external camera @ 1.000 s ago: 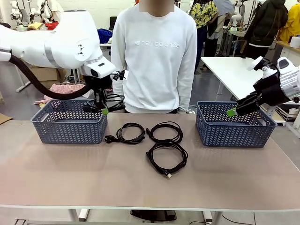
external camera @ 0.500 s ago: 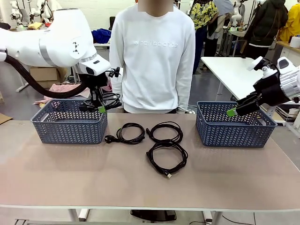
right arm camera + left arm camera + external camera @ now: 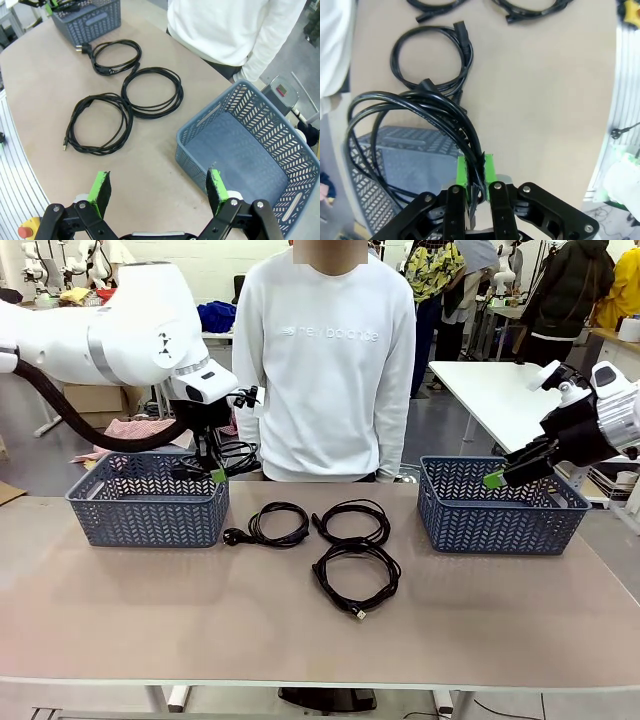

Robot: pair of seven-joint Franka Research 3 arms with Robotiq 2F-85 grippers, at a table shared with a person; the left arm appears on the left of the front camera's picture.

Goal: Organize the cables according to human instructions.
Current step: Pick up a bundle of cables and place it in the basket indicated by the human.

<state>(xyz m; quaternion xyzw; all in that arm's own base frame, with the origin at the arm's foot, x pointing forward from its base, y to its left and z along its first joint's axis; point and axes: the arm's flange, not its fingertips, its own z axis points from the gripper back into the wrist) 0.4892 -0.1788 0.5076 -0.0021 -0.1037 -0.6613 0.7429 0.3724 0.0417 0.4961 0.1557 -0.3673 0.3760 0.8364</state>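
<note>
Left gripper (image 3: 215, 475), pinching a coiled cable (image 3: 238, 454), has edged left over the left basket (image 3: 147, 515); we expect a drop, with three coils (image 3: 352, 522) remaining.

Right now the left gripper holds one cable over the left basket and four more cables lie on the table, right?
Three, not four: the front view shows three coiled cables on the table. The left gripper does hold one cable over the left basket.

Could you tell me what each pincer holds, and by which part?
The left pincer clamps a coiled cable across its bundled strands; the right pincer holds nothing.
</note>
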